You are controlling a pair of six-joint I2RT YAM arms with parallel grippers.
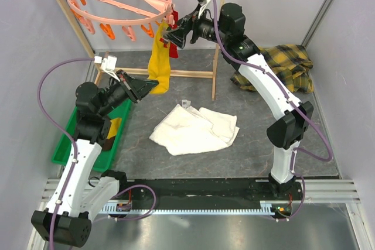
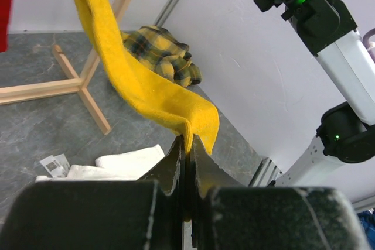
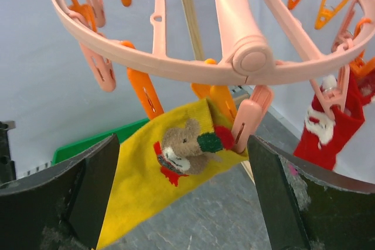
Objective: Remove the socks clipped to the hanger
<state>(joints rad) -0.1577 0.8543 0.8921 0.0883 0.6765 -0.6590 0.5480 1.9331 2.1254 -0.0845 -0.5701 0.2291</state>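
Left claw (image 2: 187, 144) pressed together, pinching lower end of yellow sock (image 1: 159, 62). Right claw (image 3: 181, 171) spread, flanking sock's top, clipped to hanger's right edge. Red sock (image 3: 328, 127) also clipped. 2 socks to unclip; green bin (image 1: 61, 153) near left likely holds removed ones.

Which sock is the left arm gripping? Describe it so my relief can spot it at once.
Start at the pink hanger ring at the back left. Under its right edge one long mustard-yellow sock hangs from a clip, its lower end pinched in the shut jaws of the left gripper. Unlike the red sock beside it, it shows a brown bear.
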